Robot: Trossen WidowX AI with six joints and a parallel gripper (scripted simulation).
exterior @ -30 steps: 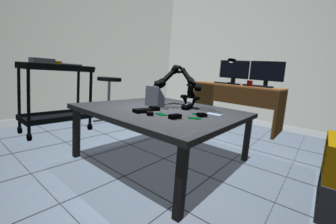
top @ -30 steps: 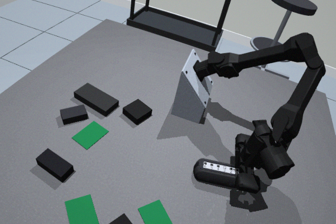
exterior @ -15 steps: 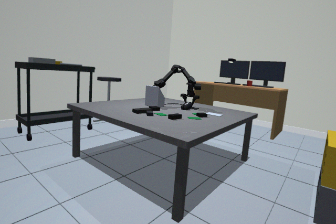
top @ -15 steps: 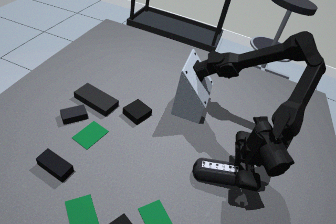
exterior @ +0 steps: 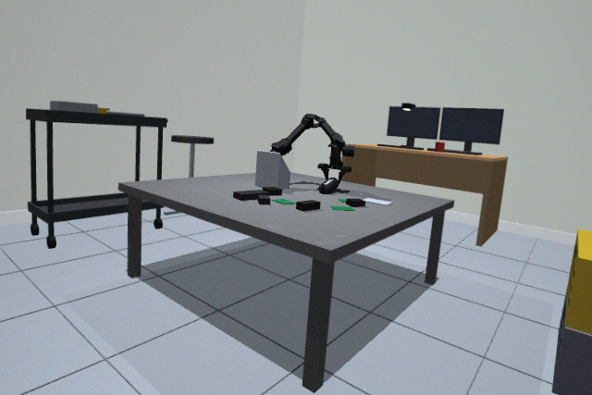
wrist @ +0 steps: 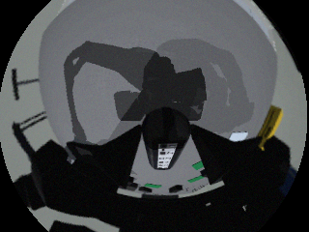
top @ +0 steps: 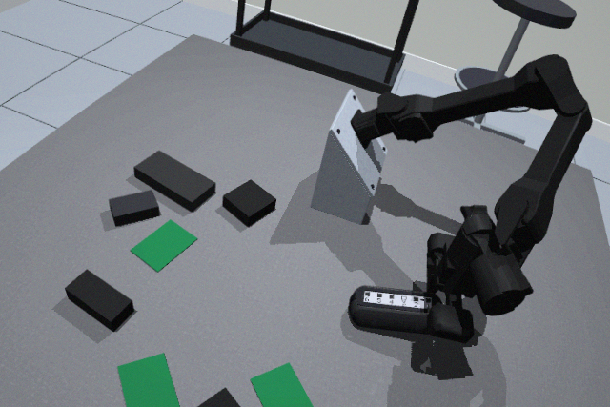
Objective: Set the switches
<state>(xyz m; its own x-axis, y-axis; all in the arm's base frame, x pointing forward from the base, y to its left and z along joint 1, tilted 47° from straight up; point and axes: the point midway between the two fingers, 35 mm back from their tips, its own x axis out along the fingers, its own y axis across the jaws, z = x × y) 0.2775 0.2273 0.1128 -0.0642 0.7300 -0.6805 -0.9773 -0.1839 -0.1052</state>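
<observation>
The dark controller unit (top: pixel 389 318) (exterior: pixel 327 185) (wrist: pixel 166 135) is a long rounded body, turned so its white label (top: pixel 396 299) (wrist: pixel 164 157) faces up and outward. The top view shows filled squares at 6, 5 and 4, an empty one at 3 and a filled one at 2; square 1, by the gripper, looks dark but is partly hidden. My gripper (top: pixel 436 311) (exterior: pixel 334 180) (wrist: pixel 166 127) is shut on the unit near one end, a finger on either side. The rocker switches are hidden. I cannot tell whether the unit touches the bench.
The grey wedge mount (top: pixel 339 180) (exterior: pixel 272 170) carries the arm. Dark blocks (top: pixel 174 179) (top: pixel 250 202) (top: pixel 133 208) (top: pixel 99 298) and green boards (top: pixel 164 245) (top: pixel 149 382) (top: pixel 281 387) lie across the bench (top: pixel 221 97) from the unit. A pale sheet (exterior: pixel 377 201) (wrist: pixel 238 136) lies farther along.
</observation>
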